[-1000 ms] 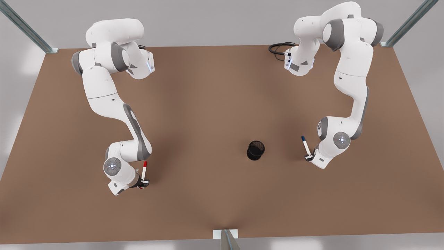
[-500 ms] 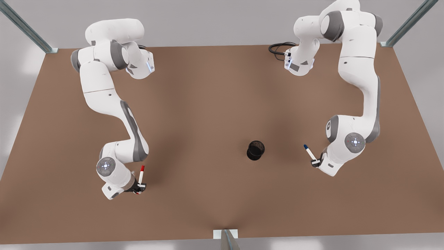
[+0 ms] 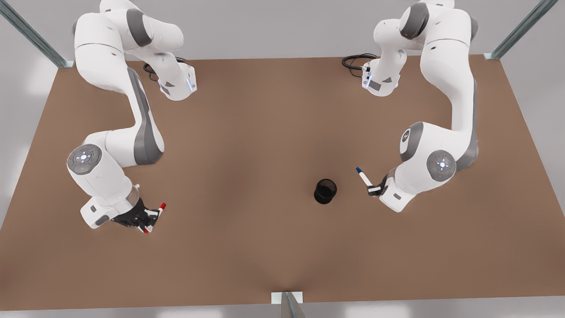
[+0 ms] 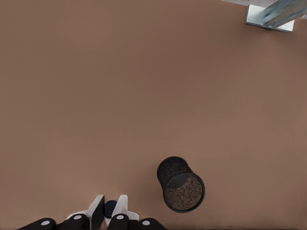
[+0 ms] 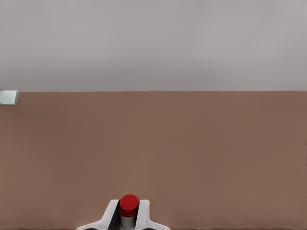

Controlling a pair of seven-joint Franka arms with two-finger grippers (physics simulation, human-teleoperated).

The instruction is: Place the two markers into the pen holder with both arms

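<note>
The holder (image 3: 325, 191) is a short black cylinder with a mesh-like wall and an open round mouth, standing upright on the plain brown table (image 3: 265, 145). The left gripper (image 3: 374, 189), just beside it on the front view's right, has its fingers clamped on the white, blue-capped marker (image 3: 364, 177). Well apart, toward the front view's left, the right gripper (image 3: 148, 217) pinches the red-capped marker (image 3: 155, 215). Black cables (image 3: 355, 62) lie coiled by the far arm base.

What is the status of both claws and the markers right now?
Left claw shut on blue marker, close beside the pen holder. Right claw shut on red marker, far off at the front view's left. Nothing between.
</note>
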